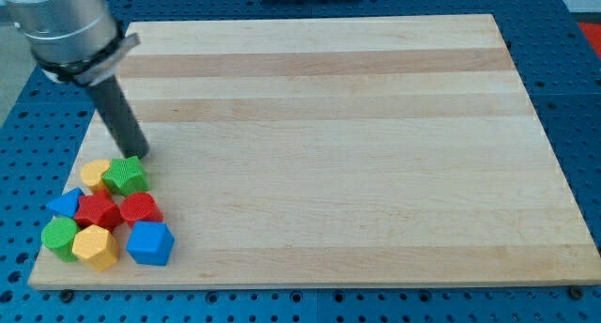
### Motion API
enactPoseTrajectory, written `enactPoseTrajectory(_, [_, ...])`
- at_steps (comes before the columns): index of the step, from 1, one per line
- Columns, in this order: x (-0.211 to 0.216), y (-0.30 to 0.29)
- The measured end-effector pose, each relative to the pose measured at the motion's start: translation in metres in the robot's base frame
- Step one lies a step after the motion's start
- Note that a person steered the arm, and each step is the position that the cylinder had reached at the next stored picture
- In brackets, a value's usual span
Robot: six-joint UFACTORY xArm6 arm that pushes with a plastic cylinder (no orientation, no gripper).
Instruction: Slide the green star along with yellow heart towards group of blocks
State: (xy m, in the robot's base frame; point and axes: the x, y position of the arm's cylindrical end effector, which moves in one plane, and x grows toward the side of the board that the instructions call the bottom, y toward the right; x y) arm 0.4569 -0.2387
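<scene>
Green star (126, 176) and yellow heart (94, 173) sit touching, directly below my tip (139, 156), against the block group (111, 225). No pincer shows, so its state cannot be told. Probably light, rigid, slippery on the wooden table (357, 154); push the star's upper edge.

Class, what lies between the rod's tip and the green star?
Nothing: in the camera view, my tip sits right at the top edge of the green star, with no block between.
</scene>
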Motion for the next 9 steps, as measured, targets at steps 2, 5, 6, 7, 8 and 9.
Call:
enactPoseTrajectory(2, [0.028, -0.012])
enactPoseTrajectory(5, [0.021, -0.002])
enactPoseTrajectory(6, [0.021, 0.011])
enactPoseTrajectory(7, [0.021, 0.022])
enactPoseTrajectory(8, [0.021, 0.024])
enactPoseTrajectory(9, [0.023, 0.023])
